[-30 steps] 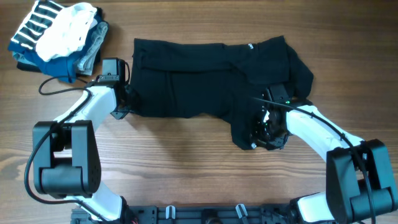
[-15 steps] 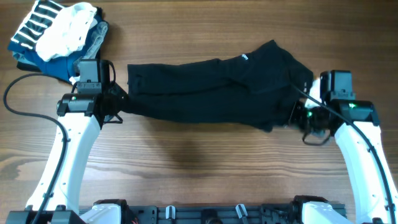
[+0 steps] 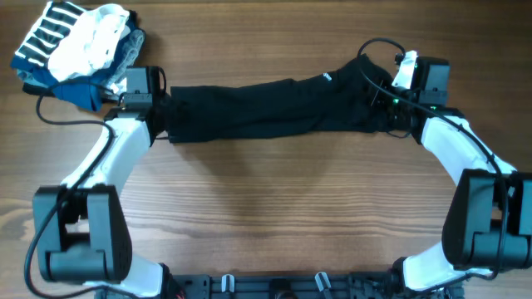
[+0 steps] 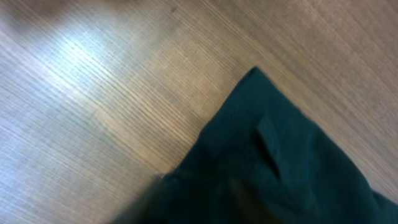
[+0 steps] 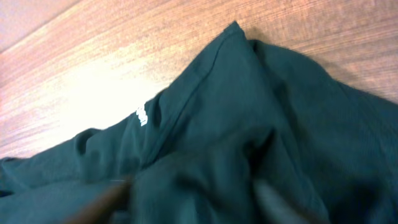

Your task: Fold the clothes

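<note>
Soft, limp clothes (image 3: pixel 266 108) are lying between the left end effector (image 3: pixel 160 116) and right end effector (image 3: pixel 397 112), each opening to release one end; hemmed corners probably grip best.

I'm seeing wooden table (image 3: pixel 266 216) filling whole overhead view, grain running left to right. Pale glare (image 4: pixel 78 53) is washing over bare wood in both wrist views.

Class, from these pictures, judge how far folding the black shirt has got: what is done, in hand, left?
Done: the black shirt is gathered lengthwise into one long band. In hand: nothing firmly; the left tool and right tool are opening, releasing its ends. Left: no crosswise fold shows yet.
</note>
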Tool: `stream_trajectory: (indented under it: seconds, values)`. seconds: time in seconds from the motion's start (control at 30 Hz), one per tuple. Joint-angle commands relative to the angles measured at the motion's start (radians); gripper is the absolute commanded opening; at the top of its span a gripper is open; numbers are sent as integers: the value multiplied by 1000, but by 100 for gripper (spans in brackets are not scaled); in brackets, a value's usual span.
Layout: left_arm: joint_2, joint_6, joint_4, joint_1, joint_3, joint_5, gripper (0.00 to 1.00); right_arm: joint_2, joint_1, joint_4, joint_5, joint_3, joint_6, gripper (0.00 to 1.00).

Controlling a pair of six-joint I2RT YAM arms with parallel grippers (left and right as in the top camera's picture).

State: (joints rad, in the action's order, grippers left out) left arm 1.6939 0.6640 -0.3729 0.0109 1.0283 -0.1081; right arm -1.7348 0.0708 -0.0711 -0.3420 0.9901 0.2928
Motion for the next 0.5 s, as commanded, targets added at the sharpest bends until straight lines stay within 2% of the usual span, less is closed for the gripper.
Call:
stream_trajectory:
  seconds: [0.0, 0.07, 0.13, 0.23, 0.27, 0.33, 0.4, 0.47]
  values:
    - [43, -78, 56, -2, 13, -16, 100, -13, -8, 9, -30, 24, -6, 99]
    - [9, -160, 29, -3, 32, -10, 100, 32, -8, -77, -35, 82, -29, 100]
    - [-31, -265, -23, -3, 62, 29, 100, 88, -8, -217, -41, 169, -116, 99]
    - [-19, -443, -51, -13, 74, 224, 100, 129, -9, -436, -41, 311, -262, 99]
    - [-5, -467, -55, -16, 74, 257, 100, 129, -9, -458, -40, 320, -274, 99]
    - [27, -603, -91, -29, 74, 352, 100, 124, -9, -501, -9, 322, -295, 100]
    - [50, -739, -122, -38, 74, 349, 100, 122, -9, -535, 8, 322, -319, 100]
    - [71, -797, -118, -55, 74, 339, 99, 122, -9, -555, 8, 322, -319, 99]
